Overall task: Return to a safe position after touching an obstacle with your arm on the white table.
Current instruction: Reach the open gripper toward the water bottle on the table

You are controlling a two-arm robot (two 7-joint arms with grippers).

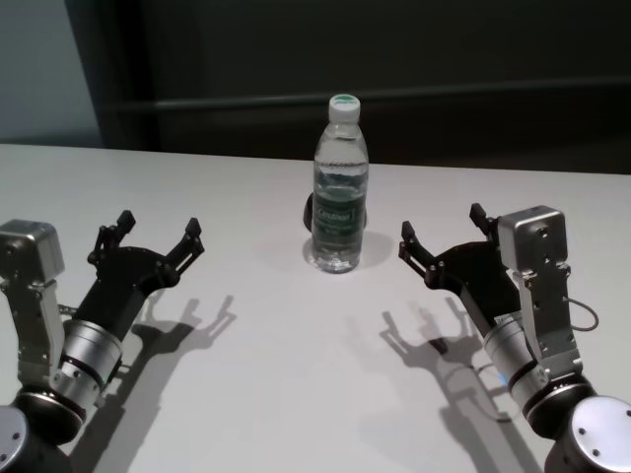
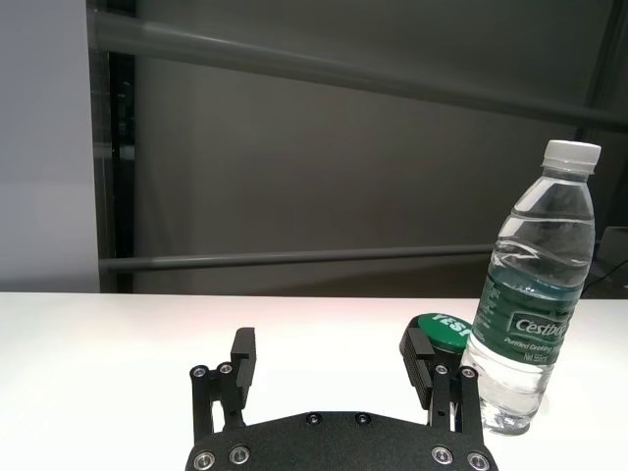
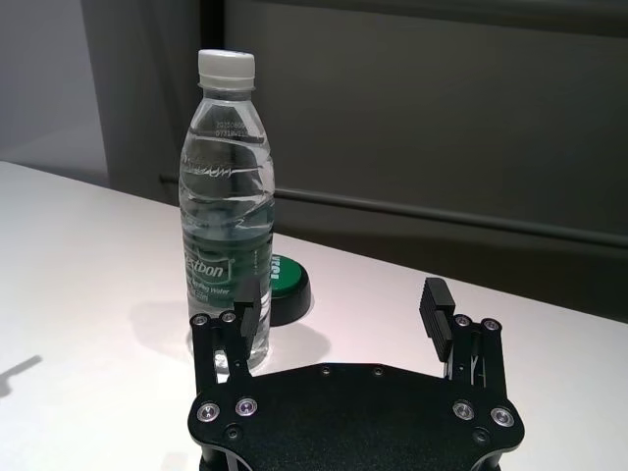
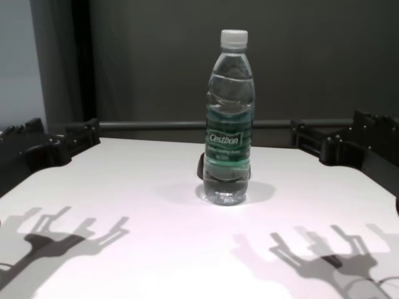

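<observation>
The obstacle, a tall clear water bottle (image 1: 340,187) with a white cap and a green Cestbon label, stands upright at the middle of the white table (image 1: 296,384). My left gripper (image 1: 158,229) is open and empty, held above the table to the bottle's left and apart from it. My right gripper (image 1: 442,224) is open and empty, to the bottle's right and apart from it. The bottle also shows in the left wrist view (image 2: 535,304), the right wrist view (image 3: 226,196) and the chest view (image 4: 229,124).
A small dark rounded lump with a green top (image 3: 287,285) sits just behind the bottle on the table. A dark grey wall with a horizontal rail (image 1: 473,94) runs behind the table's far edge. Both arms cast shadows on the near tabletop (image 4: 187,249).
</observation>
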